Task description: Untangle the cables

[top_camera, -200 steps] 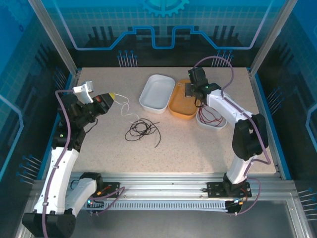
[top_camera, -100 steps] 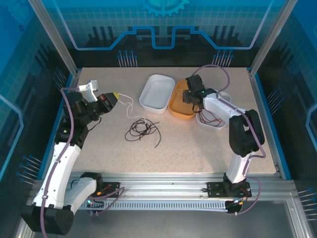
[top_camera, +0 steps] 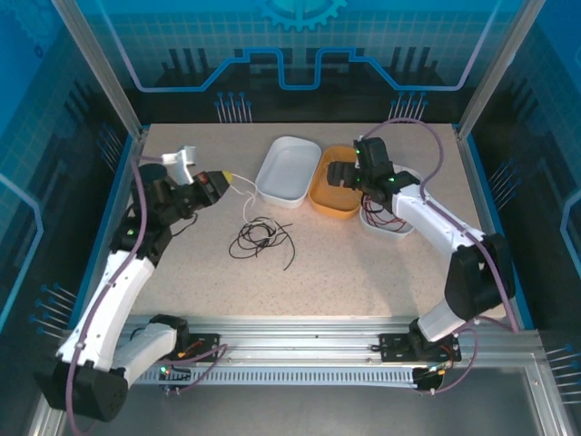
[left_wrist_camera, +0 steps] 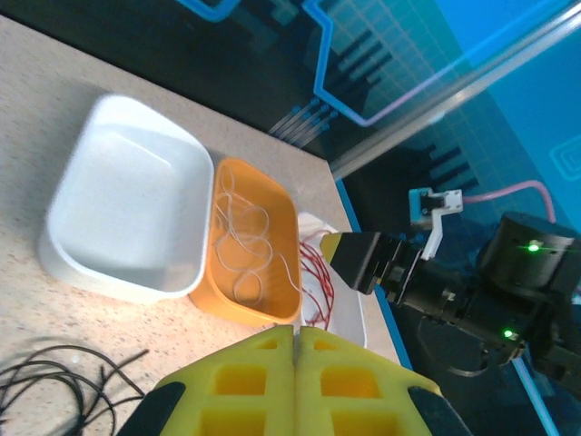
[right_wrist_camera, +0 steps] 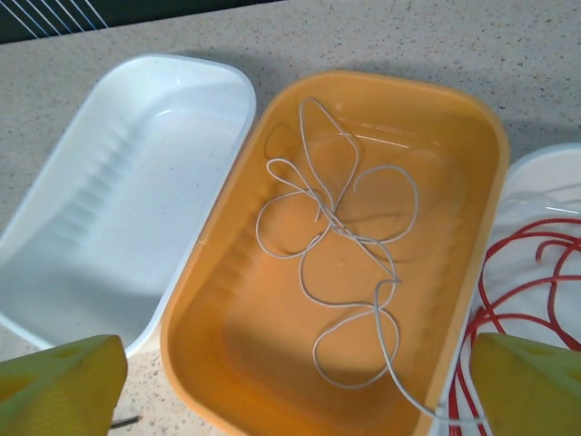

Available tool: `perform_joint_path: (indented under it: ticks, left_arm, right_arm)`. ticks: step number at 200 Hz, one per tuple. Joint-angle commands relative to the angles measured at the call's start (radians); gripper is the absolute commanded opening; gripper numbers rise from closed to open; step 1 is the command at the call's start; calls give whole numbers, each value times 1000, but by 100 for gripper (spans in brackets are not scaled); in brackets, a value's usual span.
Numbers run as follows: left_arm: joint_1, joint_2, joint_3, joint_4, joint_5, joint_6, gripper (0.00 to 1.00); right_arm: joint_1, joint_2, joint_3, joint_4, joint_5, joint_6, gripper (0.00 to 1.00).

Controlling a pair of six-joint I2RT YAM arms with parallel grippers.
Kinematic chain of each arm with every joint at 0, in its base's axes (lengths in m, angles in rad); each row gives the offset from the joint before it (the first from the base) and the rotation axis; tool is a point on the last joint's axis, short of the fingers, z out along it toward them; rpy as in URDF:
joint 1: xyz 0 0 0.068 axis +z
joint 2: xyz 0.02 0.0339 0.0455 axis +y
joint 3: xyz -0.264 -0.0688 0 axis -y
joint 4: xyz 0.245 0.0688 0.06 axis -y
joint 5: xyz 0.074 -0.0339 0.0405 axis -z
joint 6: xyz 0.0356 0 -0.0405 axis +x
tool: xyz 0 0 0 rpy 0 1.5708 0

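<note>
**A:** From the top, where do you stand?

**B:** Your left tool [top_camera: 221, 178] is pinched shut, and what looks like a white strand [top_camera: 243, 195] trails from its tip; your right tool [top_camera: 341, 173] hangs over the orange tray [top_camera: 329, 204]; the black cables [top_camera: 260, 238] lie in a loose knot on the table [top_camera: 363, 272], apart from both tools.

**A:** And your left wrist?

**B:** Its pads meet with no gap, but I cannot make out the strand between them there; ahead sit the white tray [left_wrist_camera: 127, 209] and the orange one touching it, with a white cable [left_wrist_camera: 245, 232] inside; a red cable [left_wrist_camera: 320, 272] lies just beyond.

**A:** Right wrist?

**B:** The fingers are spread wide at the lower corners with nothing in them; the white cable lies free in the orange tray; the red one sits in a second white tray [right_wrist_camera: 545, 163].

**A:** So which step?

**B:** I judge you are mid-sorting, with that drop done; next, carry the strand across, then lift the black loops singly; wire this thin calls for a low, exact pinch.
</note>
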Motion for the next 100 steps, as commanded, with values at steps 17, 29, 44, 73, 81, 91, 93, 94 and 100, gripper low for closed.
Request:
perform_joint_path:
  ticks: [17, 29, 44, 73, 81, 91, 93, 94, 100]
  left_arm:
    - [-158, 210, 165, 80, -48, 39, 0]
    - [-190, 284, 224, 85, -48, 47, 0]
    - [-221, 370, 303, 82, -42, 55, 0]
    - [-259, 515, 433, 79, -58, 66, 0]
    - [-262, 556, 464, 75, -63, 63, 0]
    - [-267, 608, 513, 69, -70, 63, 0]
    - [-268, 619, 520, 68, -73, 64, 0]
    - [-269, 624, 525, 66, -75, 64, 0]
    - [-271, 656, 551, 59, -80, 68, 0]
  right_arm:
    - [3, -176, -94, -14, 40, 37, 100]
    - [-4, -231, -126, -26, 53, 37, 100]
    - [-16, -298, -164, -39, 63, 33, 100]
    - [-57, -374, -197, -101, 38, 29, 100]
    - [-72, -381, -196, -129, 27, 30, 100]
    - [-88, -381, -195, -152, 23, 30, 97]
    - [-92, -381, -195, -155, 20, 29, 96]
    - [-93, -381, -195, -157, 18, 30, 95]
    - [-105, -380, -195, -167, 11, 29, 93]
